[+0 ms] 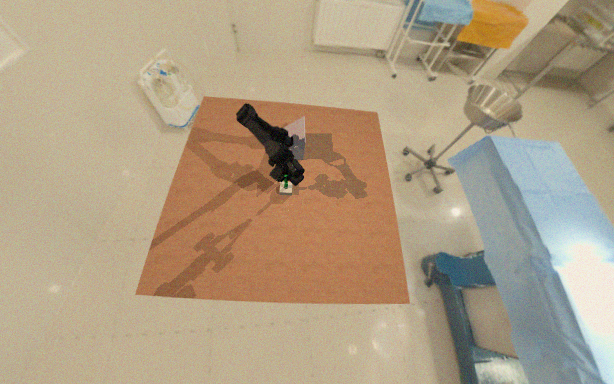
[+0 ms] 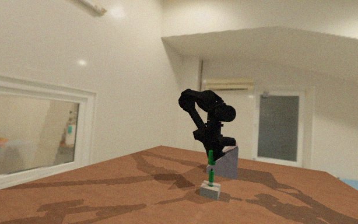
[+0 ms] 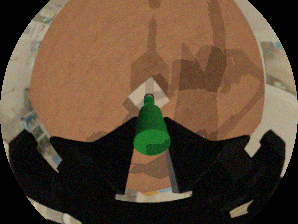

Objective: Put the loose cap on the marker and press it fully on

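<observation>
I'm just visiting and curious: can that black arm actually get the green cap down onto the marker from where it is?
Probably yes. The gripper holds the cap right above the marker standing in its holder block, with only open air between them.

You're in a pale clinical room: glossy cream floor with light glare spots, off-white walls. A wide window sits on one wall, a grey-paned door on the far one, an air-conditioning unit beside it. You've got a blue-draped table, a steel basin stand, 2 trolleys with a blue cover and an orange cover.
</observation>
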`<state>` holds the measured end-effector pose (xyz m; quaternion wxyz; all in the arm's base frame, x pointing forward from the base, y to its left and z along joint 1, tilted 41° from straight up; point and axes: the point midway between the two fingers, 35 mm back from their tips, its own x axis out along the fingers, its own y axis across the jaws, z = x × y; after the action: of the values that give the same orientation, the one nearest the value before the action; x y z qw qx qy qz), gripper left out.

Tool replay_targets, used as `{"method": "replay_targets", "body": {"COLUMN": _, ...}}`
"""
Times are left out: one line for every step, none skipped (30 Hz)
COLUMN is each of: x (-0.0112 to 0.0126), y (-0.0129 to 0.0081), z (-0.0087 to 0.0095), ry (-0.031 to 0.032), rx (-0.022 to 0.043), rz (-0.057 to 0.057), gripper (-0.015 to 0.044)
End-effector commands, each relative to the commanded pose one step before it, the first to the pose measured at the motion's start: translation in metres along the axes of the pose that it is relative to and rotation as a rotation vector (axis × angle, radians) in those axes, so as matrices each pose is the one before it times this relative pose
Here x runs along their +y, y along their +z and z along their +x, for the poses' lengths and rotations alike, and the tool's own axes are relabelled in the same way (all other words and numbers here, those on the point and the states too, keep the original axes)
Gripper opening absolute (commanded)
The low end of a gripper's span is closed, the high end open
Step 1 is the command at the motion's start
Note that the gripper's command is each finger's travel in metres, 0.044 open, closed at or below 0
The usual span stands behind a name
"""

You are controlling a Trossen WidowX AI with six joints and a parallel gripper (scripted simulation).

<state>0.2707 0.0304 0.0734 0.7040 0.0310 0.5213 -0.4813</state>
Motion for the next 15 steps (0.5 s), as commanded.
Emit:
{"method": "replay_targets", "body": {"x": 0.00085, "y": -0.00144, "z": 0.00447, "ry": -0.00427, "rx": 0.00247, "rz": 0.0019, "gripper": 0.0}}
{"method": "replay_targets", "body": {"x": -0.00002, "y": 0.0, "z": 0.00024, "ry": -0.00001, "rx": -0.00001, "rz": 0.0, "gripper": 0.0}}
{"method": "replay_targets", "body": {"x": 0.00003, "y": 0.00001, "z": 0.00027, "ry": 0.00002, "rx": 0.00001, "rz": 0.0, "gripper": 0.0}}
{"method": "replay_targets", "body": {"x": 0.00006, "y": 0.00002, "z": 0.00054, "ry": 0.00004, "rx": 0.00001, "rz": 0.0, "gripper": 0.0}}
{"method": "replay_targets", "body": {"x": 0.00008, "y": 0.00004, "z": 0.00079, "ry": 0.00005, "rx": 0.00001, "rz": 0.0, "gripper": 0.0}}
{"method": "replay_targets", "body": {"x": 0.0001, "y": 0.00005, "z": 0.00104, "ry": 0.00007, "rx": 0.00002, "rz": 0.0, "gripper": 0.0}}
{"method": "replay_targets", "body": {"x": 0.00012, "y": 0.00005, "z": 0.00129, "ry": 0.00008, "rx": 0.00002, "rz": 0.0, "gripper": 0.0}}
{"method": "replay_targets", "body": {"x": 0.00013, "y": 0.00006, "z": 0.00152, "ry": 0.00009, "rx": 0.00002, "rz": 0.0, "gripper": 0.0}}
{"method": "replay_targets", "body": {"x": 0.00013, "y": 0.00006, "z": 0.00162, "ry": 0.00009, "rx": 0.00001, "rz": 0.0, "gripper": 0.0}}
{"method": "replay_targets", "body": {"x": 0.00012, "y": 0.00006, "z": 0.00164, "ry": 0.00008, "rx": 0.00001, "rz": 0.0, "gripper": 0.0}}
{"method": "replay_targets", "body": {"x": 0.00011, "y": 0.00005, "z": 0.00164, "ry": 0.00007, "rx": 0.0, "rz": 0.0, "gripper": 0.0}}
{"method": "replay_targets", "body": {"x": 0.0001, "y": 0.00005, "z": 0.00164, "ry": 0.00006, "rx": -0.00001, "rz": 0.0, "gripper": 0.0}}
{"method": "replay_targets", "body": {"x": 0.00009, "y": 0.00005, "z": 0.00164, "ry": 0.00006, "rx": -0.00001, "rz": 0.0, "gripper": 0.0}}
{"method": "replay_targets", "body": {"x": 0.00008, "y": 0.00004, "z": 0.00164, "ry": 0.00005, "rx": -0.00002, "rz": 0.0, "gripper": 0.0}}
{"method": "replay_targets", "body": {"x": 0.00007, "y": 0.00004, "z": 0.00164, "ry": 0.00004, "rx": -0.00002, "rz": 0.0, "gripper": 0.0}}
